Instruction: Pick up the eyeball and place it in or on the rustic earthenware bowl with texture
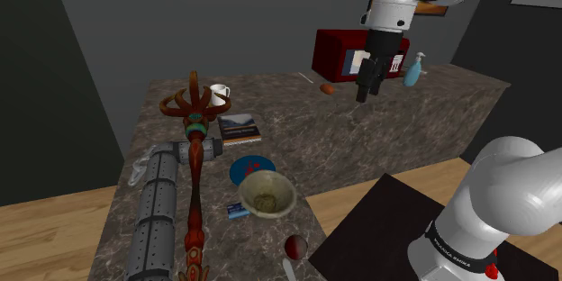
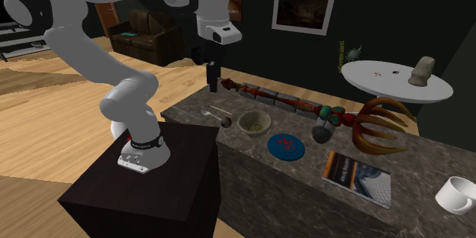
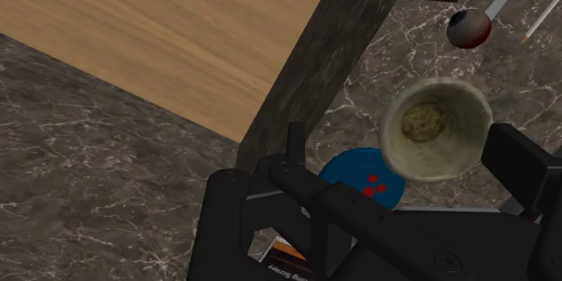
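The eyeball (image 1: 295,248) is a small red and white ball near the front corner of the dark marble counter (image 1: 396,135), also seen as the eyeball (image 2: 226,122) and the eyeball (image 3: 468,28). Just beside it stands the rough beige bowl (image 1: 267,194), the bowl (image 2: 255,123), the bowl (image 3: 436,128), with brownish matter inside. My black gripper (image 1: 367,90) hangs high above the counter, well apart from both, with nothing in it. From the second exterior view the gripper (image 2: 213,84) is up and left of the eyeball. In the wrist view the gripper (image 3: 401,189) has its fingers (image 3: 518,164) standing apart.
A blue disc (image 1: 243,169) lies against the bowl. A long red ornate staff (image 1: 193,171), a grey cylinder (image 1: 155,212), a book (image 1: 239,128) and a white mug (image 1: 219,93) share the counter. A red box (image 1: 342,52) and a blue bottle (image 1: 413,69) stand at the back. Thin white rods (image 2: 213,110) lie by the eyeball.
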`<state>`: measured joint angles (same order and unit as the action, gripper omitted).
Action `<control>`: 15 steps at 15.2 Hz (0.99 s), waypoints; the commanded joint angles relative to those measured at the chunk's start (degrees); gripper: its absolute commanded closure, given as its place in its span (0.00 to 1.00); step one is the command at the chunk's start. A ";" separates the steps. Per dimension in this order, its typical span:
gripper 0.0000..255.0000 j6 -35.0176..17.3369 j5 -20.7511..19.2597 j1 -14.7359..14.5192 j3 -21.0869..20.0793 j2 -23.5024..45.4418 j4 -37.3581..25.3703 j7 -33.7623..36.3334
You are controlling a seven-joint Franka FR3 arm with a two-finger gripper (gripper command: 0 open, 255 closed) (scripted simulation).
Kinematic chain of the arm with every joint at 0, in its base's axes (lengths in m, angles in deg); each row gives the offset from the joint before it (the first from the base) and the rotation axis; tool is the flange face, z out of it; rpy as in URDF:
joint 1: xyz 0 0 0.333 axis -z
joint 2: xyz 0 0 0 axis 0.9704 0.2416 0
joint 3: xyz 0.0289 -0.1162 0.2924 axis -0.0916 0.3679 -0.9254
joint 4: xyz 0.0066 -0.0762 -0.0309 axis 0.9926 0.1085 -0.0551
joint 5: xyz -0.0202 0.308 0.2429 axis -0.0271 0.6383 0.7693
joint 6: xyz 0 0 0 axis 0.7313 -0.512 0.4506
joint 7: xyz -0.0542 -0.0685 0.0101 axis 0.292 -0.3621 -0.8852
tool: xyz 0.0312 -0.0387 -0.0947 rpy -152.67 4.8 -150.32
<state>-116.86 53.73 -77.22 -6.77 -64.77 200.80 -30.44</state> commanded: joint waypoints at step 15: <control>0.00 -25.72 10.56 -7.16 -11.41 2.90 20.38 9.07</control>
<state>-140.14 63.29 -83.63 -17.11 -62.96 220.21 -22.17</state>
